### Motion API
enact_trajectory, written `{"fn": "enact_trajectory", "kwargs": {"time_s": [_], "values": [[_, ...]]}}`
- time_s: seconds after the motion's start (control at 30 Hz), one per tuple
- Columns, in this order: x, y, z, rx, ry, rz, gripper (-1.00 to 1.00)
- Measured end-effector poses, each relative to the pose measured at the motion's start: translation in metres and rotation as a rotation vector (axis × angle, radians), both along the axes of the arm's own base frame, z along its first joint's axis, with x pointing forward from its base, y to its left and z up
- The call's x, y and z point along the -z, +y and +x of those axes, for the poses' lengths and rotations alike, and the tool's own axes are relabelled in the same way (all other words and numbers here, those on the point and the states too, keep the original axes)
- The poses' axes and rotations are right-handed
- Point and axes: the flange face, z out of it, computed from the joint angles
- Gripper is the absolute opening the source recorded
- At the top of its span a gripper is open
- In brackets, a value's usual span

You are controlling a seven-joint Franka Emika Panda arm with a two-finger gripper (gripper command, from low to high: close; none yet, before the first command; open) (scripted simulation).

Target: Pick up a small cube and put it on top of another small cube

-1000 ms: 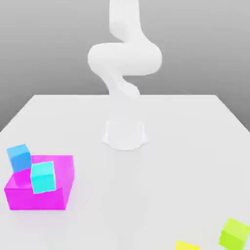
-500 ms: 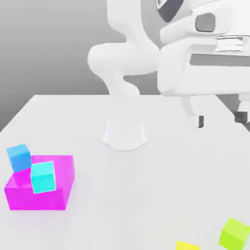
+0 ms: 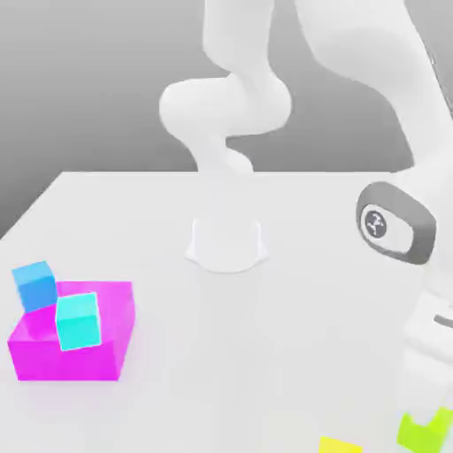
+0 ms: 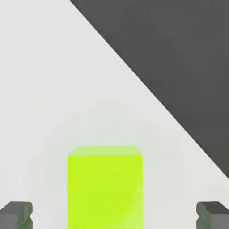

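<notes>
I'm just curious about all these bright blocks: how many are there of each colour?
Lime-green cube: 1
Yellow cube: 1
Cyan cube: 1
Blue cube: 1
Magenta block: 1
Total: 5

In the exterior view the arm (image 3: 416, 265) covers only the upper part of the small cube (image 3: 416, 432), leaving most of the green in view at the lower edge. A yellow cube (image 3: 339, 444) (only its top face) is cut by that same edge. In the hand view the cube's near end and both fingertips (image 4: 16, 214) run off the frame.
</notes>
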Motion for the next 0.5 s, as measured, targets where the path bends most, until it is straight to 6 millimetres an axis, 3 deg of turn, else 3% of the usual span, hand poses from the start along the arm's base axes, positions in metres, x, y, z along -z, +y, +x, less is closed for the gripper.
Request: {"fn": "enact_trajectory", "kwargs": {"time_s": [0.03,0.27,0.4,0.5], "values": [[0.013,0.0,-0.001,-0.001,0.001,0.0,-1.0],[0.015,0.0,-0.001,-0.002,0.002,-0.001,-1.0],[-0.034,-0.001,-0.001,0.0,0.002,-0.001,-1.0],[-0.064,-0.067,0.017,0.155,-0.011,-0.031,-1.0]]}}
